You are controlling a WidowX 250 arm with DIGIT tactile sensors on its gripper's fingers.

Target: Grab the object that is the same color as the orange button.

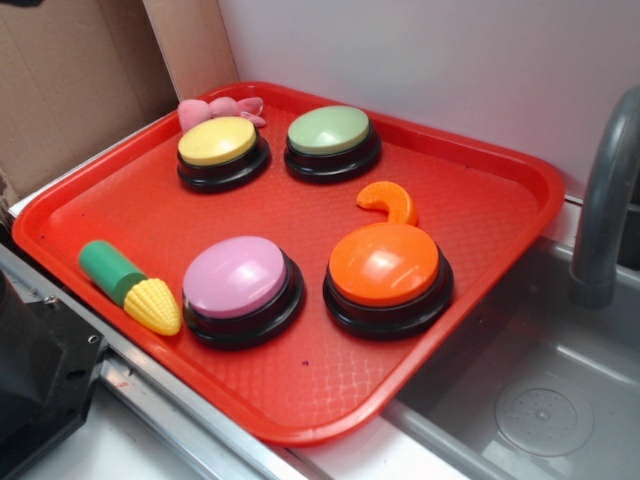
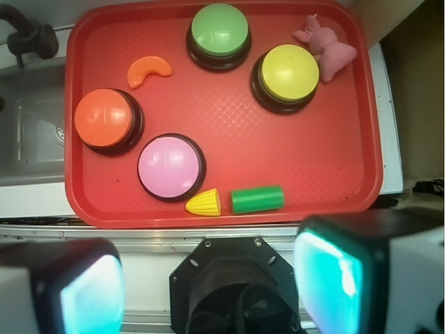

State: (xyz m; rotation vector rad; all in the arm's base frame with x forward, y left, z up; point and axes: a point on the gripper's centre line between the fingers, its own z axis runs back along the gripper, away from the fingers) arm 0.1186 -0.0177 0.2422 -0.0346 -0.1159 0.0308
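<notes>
The small glossy orange curved object lies on the red tray, just behind the orange button. In the wrist view the orange object lies at the tray's upper left, above the orange button. My gripper is high above the tray's near edge, over the robot's black base, far from the object. Its two fingers stand wide apart with nothing between them. The gripper does not show in the exterior view.
The red tray also holds a pink button, a yellow button, a green button, a toy corn and a pink plush toy. A sink with a grey faucet is beside the tray.
</notes>
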